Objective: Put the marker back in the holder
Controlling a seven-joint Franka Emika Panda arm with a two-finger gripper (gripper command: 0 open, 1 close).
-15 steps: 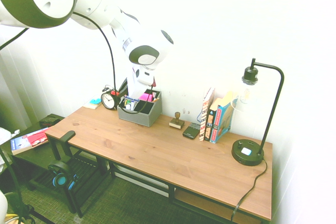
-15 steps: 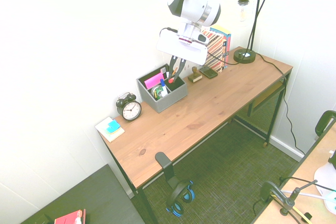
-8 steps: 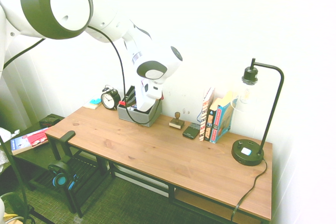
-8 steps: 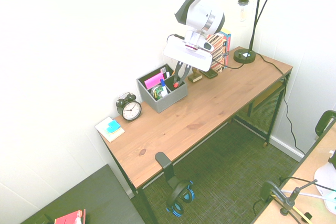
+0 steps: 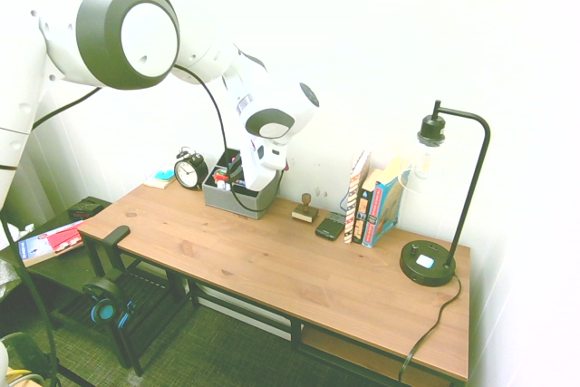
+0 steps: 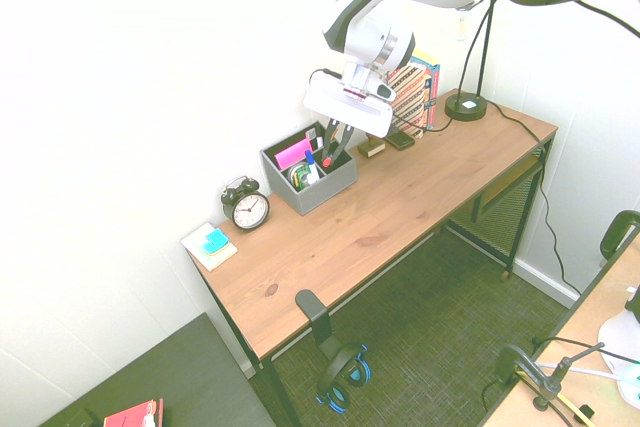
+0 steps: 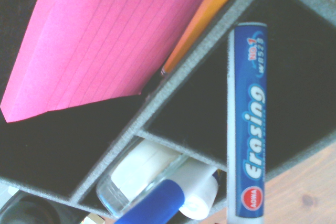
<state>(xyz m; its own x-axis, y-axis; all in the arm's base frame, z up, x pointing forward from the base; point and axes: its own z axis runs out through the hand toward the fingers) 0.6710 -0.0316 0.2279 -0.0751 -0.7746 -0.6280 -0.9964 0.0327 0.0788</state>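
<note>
Jaws clamped on the marker (image 7: 247, 124), we see our gripper (image 6: 331, 143) hanging just above the gray holder (image 6: 325, 188) on the desk (image 6: 420, 197).

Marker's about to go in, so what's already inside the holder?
The holder has pink lined paper, an orange pencil and a blue-capped pen. The marker's compartment looks dark; its floor is unseen.

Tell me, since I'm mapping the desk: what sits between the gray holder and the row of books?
In the first exterior view, a small wooden stamp and a dark phone sit between the holder and the books.
</note>
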